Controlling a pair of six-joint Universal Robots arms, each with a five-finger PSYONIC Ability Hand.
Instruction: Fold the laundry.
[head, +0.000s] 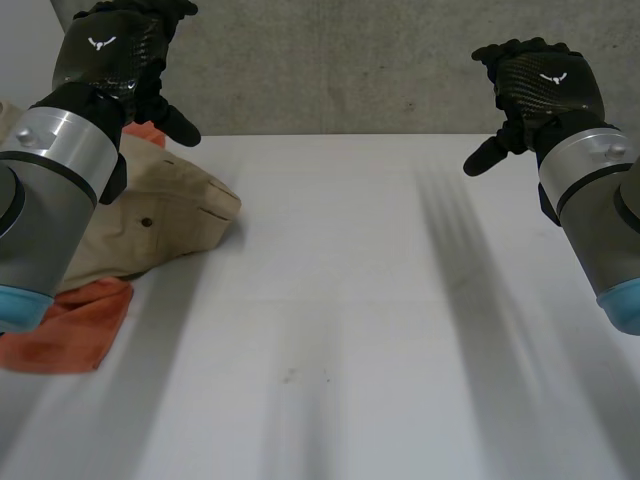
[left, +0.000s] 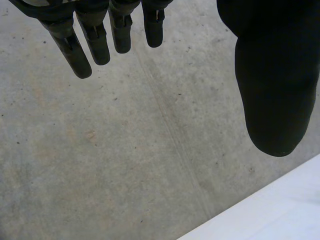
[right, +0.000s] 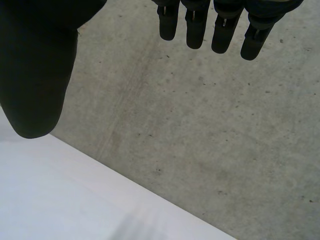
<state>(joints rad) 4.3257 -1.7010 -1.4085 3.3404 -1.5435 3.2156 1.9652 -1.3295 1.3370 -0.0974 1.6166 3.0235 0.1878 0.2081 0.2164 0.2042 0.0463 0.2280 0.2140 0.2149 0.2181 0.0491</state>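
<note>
- Concrete floor (head: 350, 60), grey and speckled, shows beyond the table's far edge. In both wrist views it lies beyond the fingertips, with a strip of the table's edge below the thumb.
- White table (head: 350, 330) spreads across the head view, with the laundry at its left side.
- Left arm (head: 50, 190) and right arm (head: 600, 200) come in at either side, grey joints above light-blue caps, both raised off the surface.
- Beige garment (head: 170, 215) – the larger laundry piece – lies crumpled at the table's left side, partly hidden behind the left arm. A small dark button shows on it, and a rounded edge points toward the middle of the table.
- Orange cloth (head: 70, 325) lies under and beside the beige garment. One flat part sticks out on the near side, and a small bit peeks out on the far side by the left thumb.
- Left hand (head: 110, 55) is held up above the laundry pile, apart from it. In its wrist view the fingers (left: 75, 45) hang straight and spread, the thumb (left: 272, 75) stands well to one side, and nothing is in its grasp.
- Right hand (head: 540, 85) is held up over the table's far right – well apart from the laundry. Its fingers (right: 195, 25) are straight, its thumb (right: 35, 65) is out wide, and it holds nothing.
</note>
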